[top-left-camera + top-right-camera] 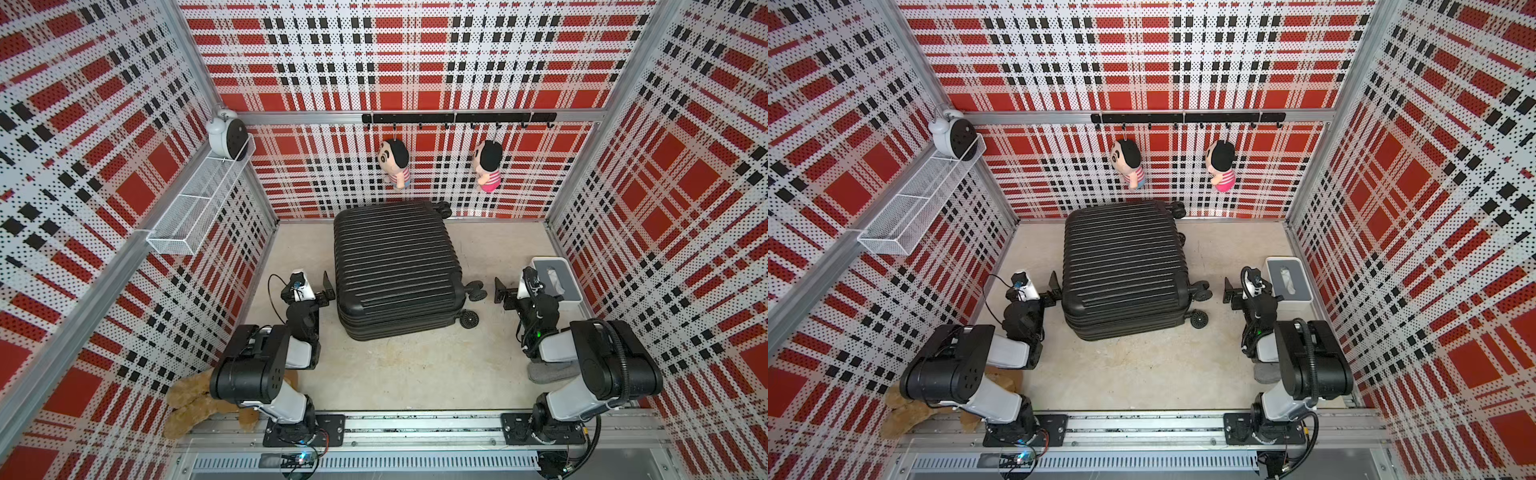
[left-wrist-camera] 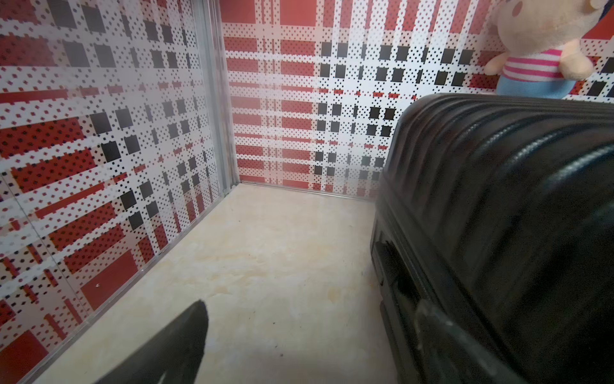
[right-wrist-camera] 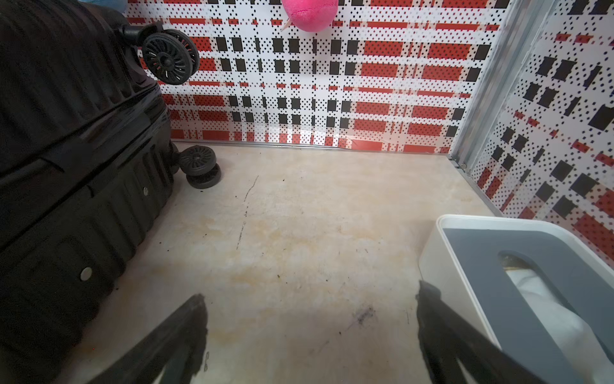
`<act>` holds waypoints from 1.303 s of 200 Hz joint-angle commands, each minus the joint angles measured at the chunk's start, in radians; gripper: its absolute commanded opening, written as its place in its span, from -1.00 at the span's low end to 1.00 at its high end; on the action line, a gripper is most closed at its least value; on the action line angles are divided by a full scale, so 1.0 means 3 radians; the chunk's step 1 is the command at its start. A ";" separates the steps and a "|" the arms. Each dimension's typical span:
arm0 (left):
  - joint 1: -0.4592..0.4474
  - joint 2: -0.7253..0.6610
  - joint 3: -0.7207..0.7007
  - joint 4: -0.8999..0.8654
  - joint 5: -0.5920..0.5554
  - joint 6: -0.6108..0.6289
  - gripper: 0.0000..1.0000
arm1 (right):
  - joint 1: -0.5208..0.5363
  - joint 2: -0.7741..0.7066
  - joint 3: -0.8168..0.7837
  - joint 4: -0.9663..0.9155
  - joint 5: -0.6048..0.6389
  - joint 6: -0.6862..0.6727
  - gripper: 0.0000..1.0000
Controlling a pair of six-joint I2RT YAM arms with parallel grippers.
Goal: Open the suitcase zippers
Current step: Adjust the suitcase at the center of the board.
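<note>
The black ribbed suitcase (image 1: 395, 266) (image 1: 1121, 266) lies flat and closed in the middle of the floor, wheels (image 1: 476, 289) pointing right. A dark seam band, the zippers (image 3: 99, 173), runs around its side; I cannot make out any pulls. My left gripper (image 1: 329, 289) (image 2: 310, 304) is open at the suitcase's left side, one finger (image 2: 442, 332) right against the shell, nothing between the jaws. My right gripper (image 1: 501, 289) (image 3: 311, 292) is open over bare floor, to the right of the wheels and apart from the case.
A white tissue box with a grey lid (image 1: 555, 282) (image 3: 498, 266) stands just right of my right gripper. A brown plush toy (image 1: 195, 399) lies by the left arm's base. Two dolls (image 1: 395, 162) (image 1: 488, 164) hang on the back wall. A wire basket (image 1: 199, 203) is on the left wall.
</note>
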 commanded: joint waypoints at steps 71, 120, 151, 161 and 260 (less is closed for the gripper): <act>-0.0017 -0.0018 -0.0017 0.0021 -0.0044 0.0035 0.97 | 0.0005 0.0008 0.0022 0.0036 0.0010 -0.0018 0.99; -0.0014 -0.0019 -0.0020 0.0025 -0.0044 0.0035 0.97 | 0.0005 0.0005 0.0022 0.0037 0.0012 -0.0018 0.99; -0.0018 -0.0019 -0.0020 0.0025 -0.0042 0.0035 0.97 | 0.0005 0.0004 0.0025 0.0031 0.0007 -0.0018 0.99; -0.0018 -0.0024 -0.0025 0.0033 -0.0052 0.0035 0.97 | 0.0005 0.0007 0.0024 0.0031 0.0010 -0.0019 0.99; -0.0625 -0.1653 0.0099 -0.1410 -0.1741 -0.0182 0.96 | 0.0412 -0.1280 -0.0086 -0.0808 0.0449 -0.0013 0.99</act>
